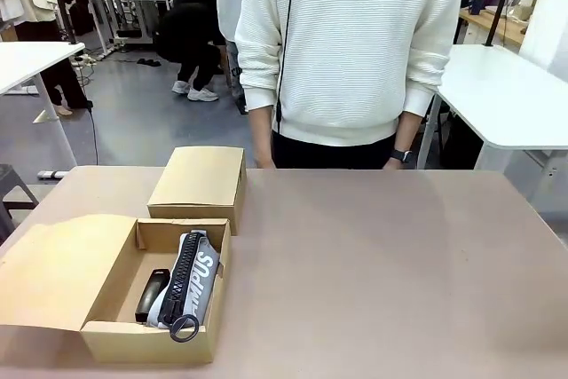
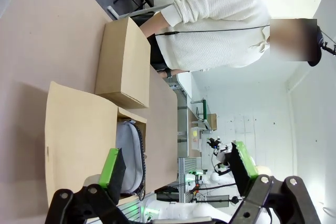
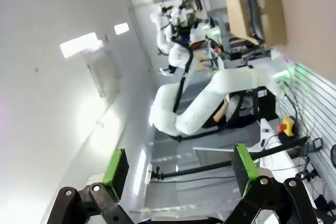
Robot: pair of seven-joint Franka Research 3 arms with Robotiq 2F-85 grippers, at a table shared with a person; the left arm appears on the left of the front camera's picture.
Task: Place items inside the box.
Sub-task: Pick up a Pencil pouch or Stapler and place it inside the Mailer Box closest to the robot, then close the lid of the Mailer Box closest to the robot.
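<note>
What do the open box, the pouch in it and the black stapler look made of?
The open box looks like plain brown cardboard: matte, with creased flaps. The light grey zip pouch is probably soft fabric: it sags, and it carries printed letters and a black zip. The small black stapler is likely smooth plastic with a faint sheen, though metal can't be ruled out.

"MPUS" on grey pouch

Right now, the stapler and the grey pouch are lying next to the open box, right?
Not quite. The stapler and the grey pouch are lying inside the open box, not next to it. The front view shows them down between its walls.
</note>
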